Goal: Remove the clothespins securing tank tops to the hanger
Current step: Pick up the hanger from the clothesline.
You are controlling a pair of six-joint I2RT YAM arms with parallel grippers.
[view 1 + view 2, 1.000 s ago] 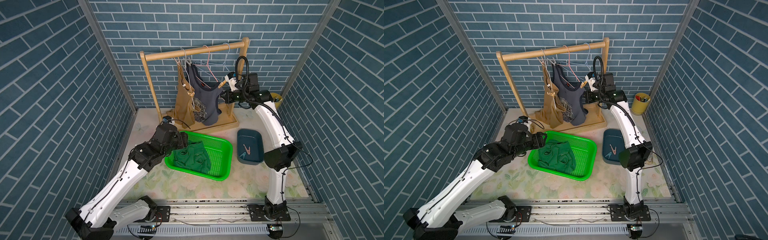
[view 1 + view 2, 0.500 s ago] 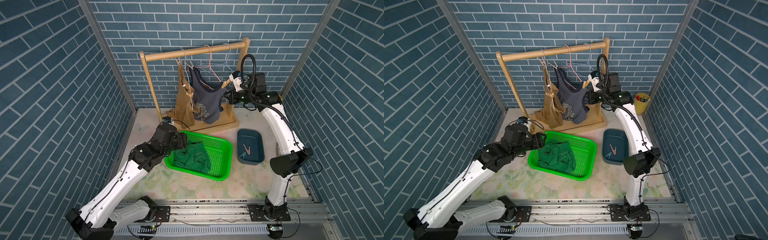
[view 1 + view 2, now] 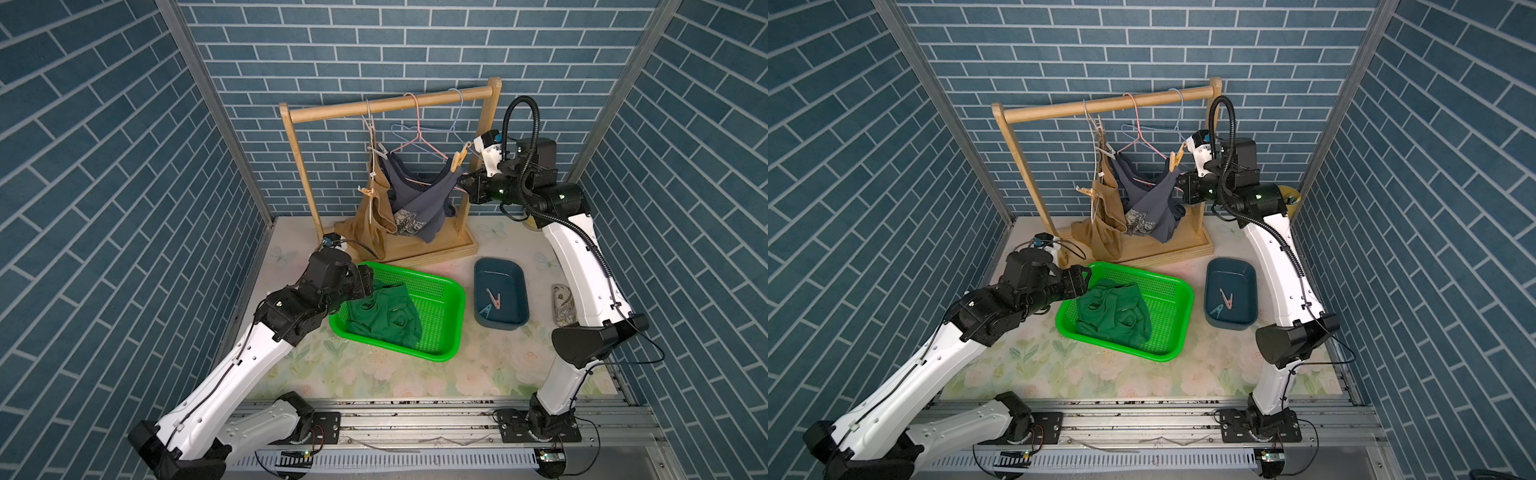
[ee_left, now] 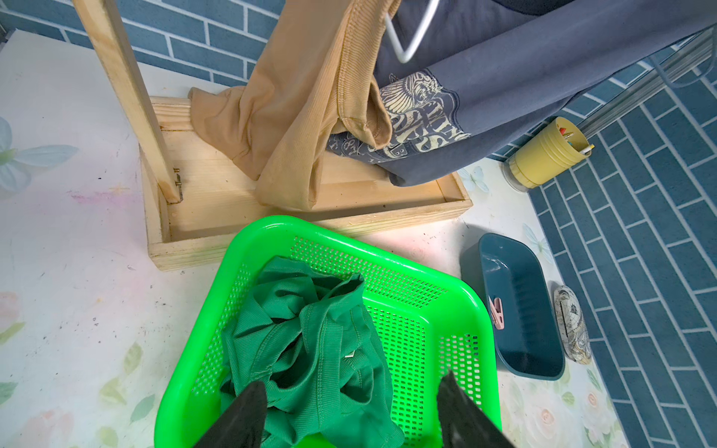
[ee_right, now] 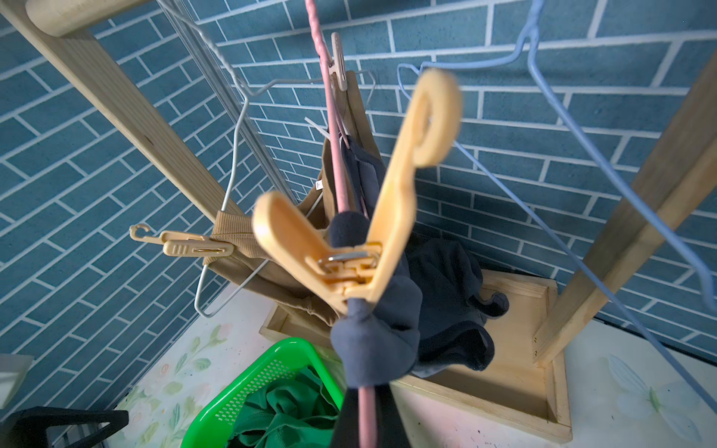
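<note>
On the wooden rack (image 3: 390, 104) hang a tan-brown tank top (image 3: 374, 212) and a grey-blue printed tank top (image 3: 419, 199). The grey-blue one is bunched on a pink hanger (image 5: 333, 128). My right gripper (image 3: 463, 183) (image 5: 366, 403) is shut on that hanger's lower end, just below a tan-yellow clothespin (image 3: 459, 158) (image 5: 361, 248) clamped over the fabric. Another tan clothespin (image 5: 194, 246) grips the tan-brown top, and a pale one (image 5: 338, 66) sits higher up. The green tank top (image 4: 310, 341) lies in the green basket (image 3: 461, 307). My left gripper (image 4: 351, 380) (image 3: 370, 280) hangs open above it, holding nothing.
A dark blue bin (image 3: 517, 307) right of the basket holds a pink clothespin (image 3: 493, 300) and a teal one (image 3: 485, 309). A patterned pouch (image 3: 563, 305) lies by the right arm. A yellow cup (image 4: 543, 159) stands in the back right corner. An empty blue hanger (image 5: 562, 116) hangs nearby.
My right arm has moved up and to the right, drawing the pink hanger's end and the grey-blue top with it. The left arm has stayed still.
</note>
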